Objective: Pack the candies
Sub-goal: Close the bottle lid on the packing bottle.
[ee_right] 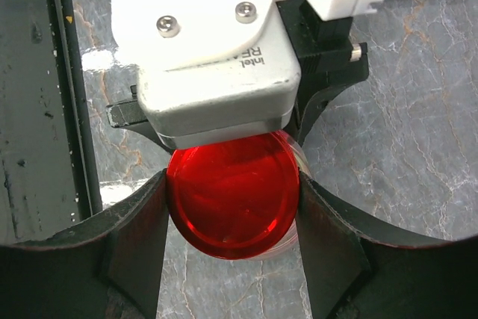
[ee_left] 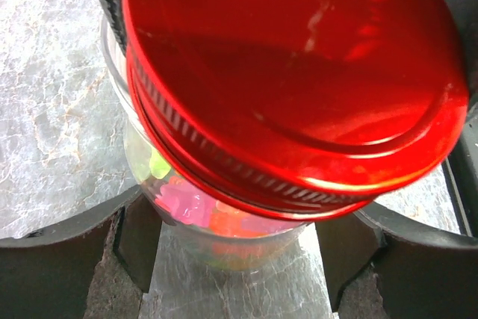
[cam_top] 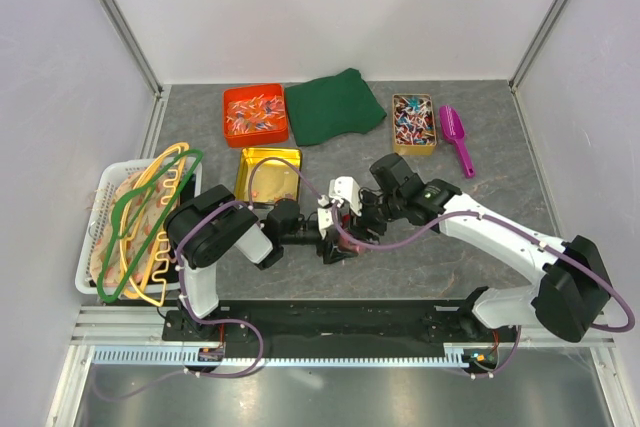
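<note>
A clear jar (ee_left: 239, 252) stands between the fingers of my left gripper (ee_left: 239, 222), which close on its sides low down. Pink, orange and green candies (ee_left: 183, 203) show through the jar's wall. A shiny red lid (ee_left: 291, 72) lies over the jar's mouth, a little askew. My right gripper (ee_right: 233, 207) is shut on the red lid (ee_right: 231, 192) from above, one finger on each side of its rim. In the top view both grippers (cam_top: 345, 230) meet at the table's middle, near the front.
At the back stand an orange tray (cam_top: 228, 97) of wrapped sweets, a green cloth (cam_top: 333, 105), a small box (cam_top: 414, 150) of twist-wrapped sweets and a purple scoop (cam_top: 457, 137). A gold tin (cam_top: 268, 177) lies behind the left arm. A white basket (cam_top: 110, 169) of hangers is on the left.
</note>
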You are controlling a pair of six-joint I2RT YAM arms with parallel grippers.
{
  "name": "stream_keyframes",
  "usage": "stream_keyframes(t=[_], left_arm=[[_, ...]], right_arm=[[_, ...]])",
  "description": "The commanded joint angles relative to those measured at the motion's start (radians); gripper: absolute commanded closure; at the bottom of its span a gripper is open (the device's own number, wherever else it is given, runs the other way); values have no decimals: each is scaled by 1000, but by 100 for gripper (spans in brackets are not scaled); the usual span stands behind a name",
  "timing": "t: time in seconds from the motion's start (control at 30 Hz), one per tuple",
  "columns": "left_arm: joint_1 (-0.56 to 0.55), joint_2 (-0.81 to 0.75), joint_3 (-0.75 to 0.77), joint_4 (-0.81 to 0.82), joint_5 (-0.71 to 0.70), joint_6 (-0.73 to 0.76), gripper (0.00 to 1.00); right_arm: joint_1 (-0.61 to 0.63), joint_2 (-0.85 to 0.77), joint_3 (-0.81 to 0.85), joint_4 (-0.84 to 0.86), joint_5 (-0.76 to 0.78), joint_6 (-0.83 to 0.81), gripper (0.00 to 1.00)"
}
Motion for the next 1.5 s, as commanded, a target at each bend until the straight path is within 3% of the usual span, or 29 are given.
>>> stream_keyframes(t=[0.0, 0.83, 1.3, 1.47], left_arm=[[-4, 5, 18, 39, 1, 16, 23], [-4, 7, 20, 39, 2, 21, 24], [-4, 4, 18, 39, 4, 22, 24], [-4, 4, 20, 39, 6, 22, 24]], right_arm=[[-35, -19, -14, 53, 12, 6, 44], [-130, -19, 6, 19, -120, 6, 38], [-168, 42, 12, 9, -158, 6, 27], [-205, 33, 22, -11, -221, 0, 27]])
